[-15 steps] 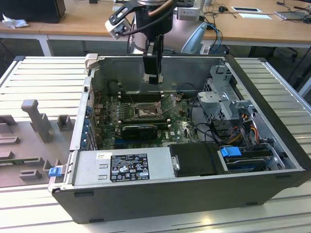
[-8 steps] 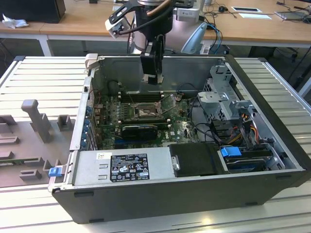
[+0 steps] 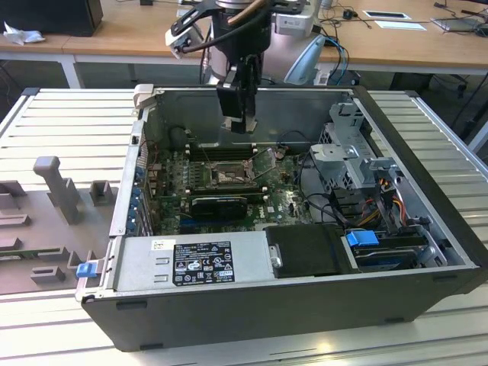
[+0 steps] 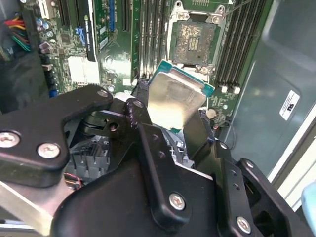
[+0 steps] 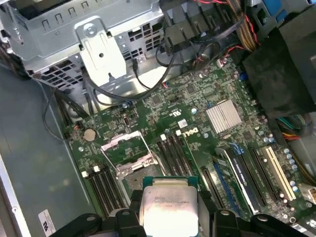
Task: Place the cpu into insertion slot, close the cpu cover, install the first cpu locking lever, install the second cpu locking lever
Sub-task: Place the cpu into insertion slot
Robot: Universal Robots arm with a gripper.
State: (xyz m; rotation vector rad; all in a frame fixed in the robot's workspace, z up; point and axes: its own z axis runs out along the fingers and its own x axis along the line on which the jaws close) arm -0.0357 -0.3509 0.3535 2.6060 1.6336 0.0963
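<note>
Looking first for writing, we find a black label [image 3: 202,263] with white print on the power supply [image 3: 145,259] at the front of the computer case [image 3: 305,320], and a small white label [image 4: 289,104] on the grey case wall in the second wrist view. The print on both is too fine for us to tell. In the first wrist view the green board [image 5: 197,106] carries a short white printed mark beside the memory slots [image 5: 173,153], which we leave unread.

The end effector [image 4: 170,121] is closed on the cpu [image 4: 175,96], with its black fingers [image 4: 140,111] pressing on opposite edges of the chip. The cpu is square, so it has no longer side. Its pale metal top faces the wrist cameras and its green rim shows along the edges. In the second wrist view it is tilted, with one corner pointing toward the insertion slot [image 4: 192,43]. The chip is in the air above the board, near the slot but not in it.

The slot lies bare with its brownish contact field showing. The cpu cover [image 5: 121,139] is lifted open beside it in the first wrist view. In the exterior view the end effector hangs over the back part of the open case, which lies on the ribbed metal surface [image 3: 69,114].
</note>
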